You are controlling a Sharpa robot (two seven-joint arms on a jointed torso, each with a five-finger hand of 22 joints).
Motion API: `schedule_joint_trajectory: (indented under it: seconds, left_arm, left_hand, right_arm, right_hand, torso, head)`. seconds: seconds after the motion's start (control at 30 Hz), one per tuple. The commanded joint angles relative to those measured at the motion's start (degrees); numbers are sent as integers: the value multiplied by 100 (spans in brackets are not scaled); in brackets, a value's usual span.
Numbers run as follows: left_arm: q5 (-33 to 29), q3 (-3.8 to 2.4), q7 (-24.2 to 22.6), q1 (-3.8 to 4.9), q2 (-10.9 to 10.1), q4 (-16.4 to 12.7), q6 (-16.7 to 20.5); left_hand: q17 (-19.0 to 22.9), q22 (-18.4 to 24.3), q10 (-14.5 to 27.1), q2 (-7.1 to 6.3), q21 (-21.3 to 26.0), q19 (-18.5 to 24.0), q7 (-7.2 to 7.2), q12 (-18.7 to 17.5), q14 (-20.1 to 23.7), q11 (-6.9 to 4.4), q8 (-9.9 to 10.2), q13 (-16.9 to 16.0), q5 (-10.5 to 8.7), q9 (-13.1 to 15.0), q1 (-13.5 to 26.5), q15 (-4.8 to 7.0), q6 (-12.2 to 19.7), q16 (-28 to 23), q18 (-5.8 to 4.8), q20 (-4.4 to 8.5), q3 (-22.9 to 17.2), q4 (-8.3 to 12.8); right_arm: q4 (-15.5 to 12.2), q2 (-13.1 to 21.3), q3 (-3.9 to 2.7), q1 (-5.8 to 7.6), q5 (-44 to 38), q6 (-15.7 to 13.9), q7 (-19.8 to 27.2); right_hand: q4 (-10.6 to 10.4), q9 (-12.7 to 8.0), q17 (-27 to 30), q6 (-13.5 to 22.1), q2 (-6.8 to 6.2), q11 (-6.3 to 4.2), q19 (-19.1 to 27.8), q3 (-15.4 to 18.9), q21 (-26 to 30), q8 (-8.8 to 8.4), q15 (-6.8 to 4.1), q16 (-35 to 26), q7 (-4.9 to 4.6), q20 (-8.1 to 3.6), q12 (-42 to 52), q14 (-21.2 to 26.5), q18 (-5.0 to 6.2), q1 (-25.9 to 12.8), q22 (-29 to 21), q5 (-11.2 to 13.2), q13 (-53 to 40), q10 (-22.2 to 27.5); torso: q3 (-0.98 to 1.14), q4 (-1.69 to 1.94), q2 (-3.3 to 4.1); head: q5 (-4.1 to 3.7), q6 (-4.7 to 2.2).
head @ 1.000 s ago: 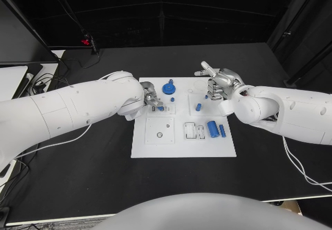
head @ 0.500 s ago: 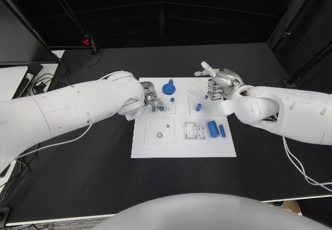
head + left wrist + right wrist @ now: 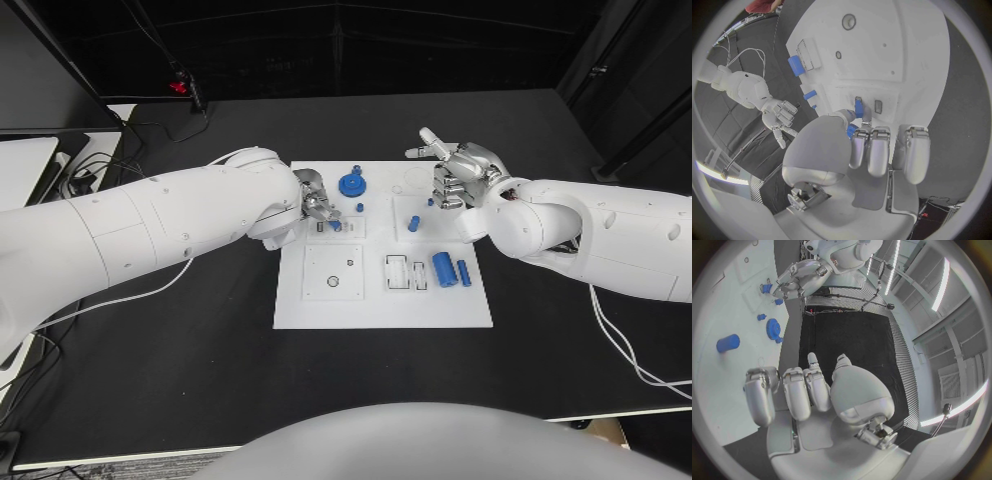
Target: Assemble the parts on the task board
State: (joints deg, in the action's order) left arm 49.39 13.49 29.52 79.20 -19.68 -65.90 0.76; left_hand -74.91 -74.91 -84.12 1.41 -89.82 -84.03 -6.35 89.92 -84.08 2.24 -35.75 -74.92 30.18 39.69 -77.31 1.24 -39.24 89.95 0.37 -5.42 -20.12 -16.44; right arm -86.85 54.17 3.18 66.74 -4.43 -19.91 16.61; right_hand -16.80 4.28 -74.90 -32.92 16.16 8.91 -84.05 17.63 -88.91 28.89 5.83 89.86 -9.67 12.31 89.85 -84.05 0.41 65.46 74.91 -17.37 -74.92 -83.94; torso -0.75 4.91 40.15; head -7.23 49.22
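Observation:
The white task board (image 3: 382, 290) lies mid-table. My left hand (image 3: 315, 207) is over its upper left area and pinches a small blue part (image 3: 335, 226) between thumb and a finger. In the left wrist view that part (image 3: 858, 105) stands at a narrow slot on the board (image 3: 898, 65), with the other fingers (image 3: 879, 150) lined up behind it. My right hand (image 3: 459, 176) hovers at the board's upper right corner, fingers partly bent, one stretched out, holding nothing (image 3: 804, 390). A blue gear (image 3: 352, 184), a short blue peg (image 3: 413, 222) and two blue cylinders (image 3: 443, 268) rest on the board.
A tiny blue pin (image 3: 359, 208) stands below the gear. Empty rectangular recesses (image 3: 395, 272) sit left of the cylinders, and a square plate with a small hole (image 3: 333, 283) lies lower left. Black table (image 3: 173, 360) surrounds the board; cables trail at the far left (image 3: 87, 175).

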Motion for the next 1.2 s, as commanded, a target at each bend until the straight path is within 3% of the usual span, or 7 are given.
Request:
schedule_joint_trajectory:
  seconds: [0.03,0.4,0.7,1.2]
  left_arm:
    - [26,7,40,-16,15,16,-50]
    - [25,7,115,-27,27,21,-195]
    - [24,7,107,-29,25,20,-253]
    - [22,7,107,-30,5,21,-243]
  left_hand:
    - [-1509,-1509,-588,49,-18,-597,32,8,-592,21,-28,-1508,28,-6,-11,-25,-2,5,-37,-20,-142,109]
    - [-1509,-1509,-588,-54,-18,-597,5,8,-592,46,-28,-1508,-29,-19,160,-46,42,5,-37,-32,-92,-20]
    - [-1509,-1509,-588,-117,-18,-597,3,8,-592,52,-24,-1508,99,-51,463,-63,51,5,-37,-49,105,-27]
    - [-1509,-1509,-588,-102,-18,-597,24,8,-592,36,-30,-1508,141,-59,435,-58,56,5,-37,-51,121,15]
  right_arm:
    - [-15,-3,-3,7,6,49,59]
    - [-16,3,-3,7,6,52,62]
    - [-12,-2,-3,7,6,59,63]
    - [-9,2,-3,7,6,63,60]
  right_hand:
    - [6,-8,-1510,40,33,14,-423,-29,28,32,-9,14,-357,-29,15,-595,16,10,1421,-21,-1508,-606]
    - [8,-8,-1510,45,34,14,-426,-34,25,36,-9,14,-357,-29,15,-595,15,11,1422,-25,-1508,-606]
    - [8,-8,-1510,45,34,14,-426,-34,25,36,-9,14,-357,-29,15,-595,15,11,1422,-25,-1508,-606]
    - [8,-8,-1510,45,34,14,-426,-34,25,36,-9,14,-357,-29,15,-595,15,11,1422,-25,-1508,-606]
  torso:
    - [1,0,-1]
    - [1,1,1]
    - [0,4,2]
    - [0,1,0]
  head:
    - [-1,-4]
    - [-13,1]
    - [-13,2]
    - [-12,8]
